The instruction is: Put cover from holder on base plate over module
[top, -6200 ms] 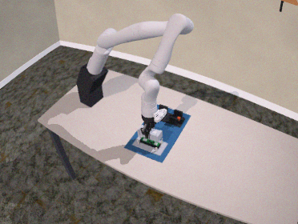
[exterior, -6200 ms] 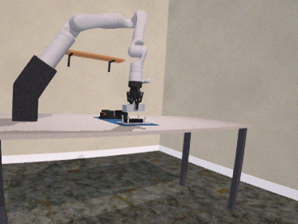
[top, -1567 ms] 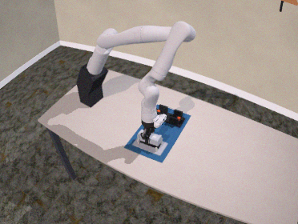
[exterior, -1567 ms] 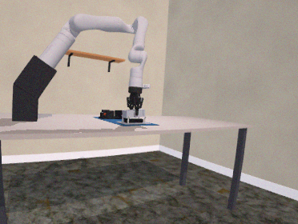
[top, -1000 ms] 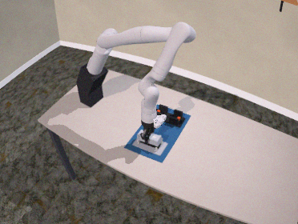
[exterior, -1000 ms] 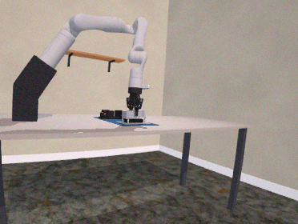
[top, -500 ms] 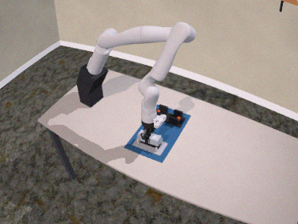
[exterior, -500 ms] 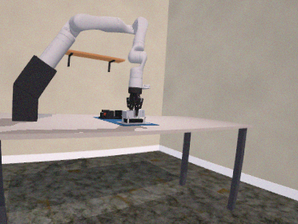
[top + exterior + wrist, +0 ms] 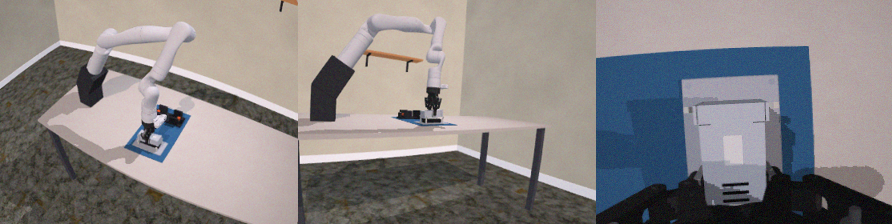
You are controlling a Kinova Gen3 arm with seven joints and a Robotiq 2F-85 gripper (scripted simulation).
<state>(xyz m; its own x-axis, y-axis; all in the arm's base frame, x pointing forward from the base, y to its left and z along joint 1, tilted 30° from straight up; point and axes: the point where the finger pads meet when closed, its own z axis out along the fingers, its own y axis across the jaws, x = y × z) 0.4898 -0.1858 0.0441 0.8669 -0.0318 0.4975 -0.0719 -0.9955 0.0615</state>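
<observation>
Gripping the cover (image 9: 731,145) between its 2 fingers at the bottom of the wrist frame, the gripper (image 9: 736,192) holds it directly over the grey base plate (image 9: 761,85) on the blue mat (image 9: 641,100) at frame centre. The cover's long axis runs away up the frame, aligned with the plate. The emptied holder (image 9: 173,118) sits beyond, upper right in the top view.

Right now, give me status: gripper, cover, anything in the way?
Gripper shut on the cover. Cover over the grey base plate on the blue mat, out of its holder. Cannot tell if fully seated. Nothing seen blocking.
</observation>
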